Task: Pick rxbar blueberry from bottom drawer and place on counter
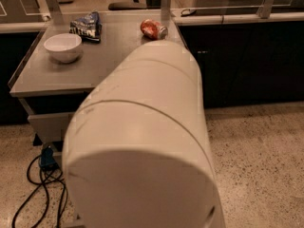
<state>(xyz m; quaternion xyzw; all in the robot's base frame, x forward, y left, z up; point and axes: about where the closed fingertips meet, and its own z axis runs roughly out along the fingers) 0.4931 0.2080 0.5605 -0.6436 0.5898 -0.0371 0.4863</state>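
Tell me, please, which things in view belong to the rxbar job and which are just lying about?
Job: counter; robot arm, filling the foreground. The rxbar blueberry, bottom drawer and tool are not in view.
Lying about: white bowl, chip bag, red can, floor cables.

Bulky cream-white arm shell [142, 141], smooth and rounded; thin curved seam across it; small dark slot low down; gripper hidden behind.
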